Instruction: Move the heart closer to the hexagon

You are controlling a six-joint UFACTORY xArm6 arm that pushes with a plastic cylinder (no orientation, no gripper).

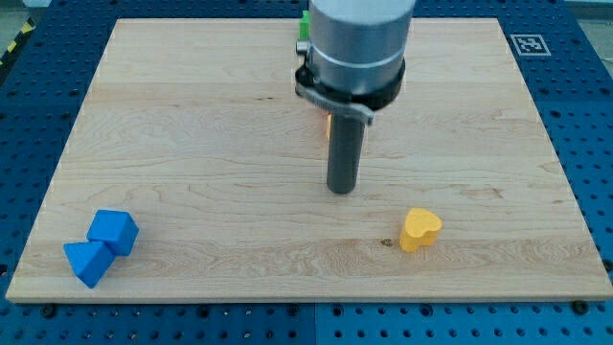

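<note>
A yellow heart (420, 229) lies on the wooden board (192, 144) at the lower right of centre. My tip (342, 190) rests on the board up and to the left of the heart, a short gap away and not touching it. A sliver of a yellow block (327, 126) shows just behind the rod's left side; its shape is hidden. A green block (303, 28) peeks out left of the arm body near the view's top; its shape is also hidden. I cannot tell which block is the hexagon.
Two blue blocks sit touching at the board's lower left corner: one (114, 231) above and right, the other (88, 263), wedge-like, close to the front edge. The arm body (356, 48) hides the board's top centre.
</note>
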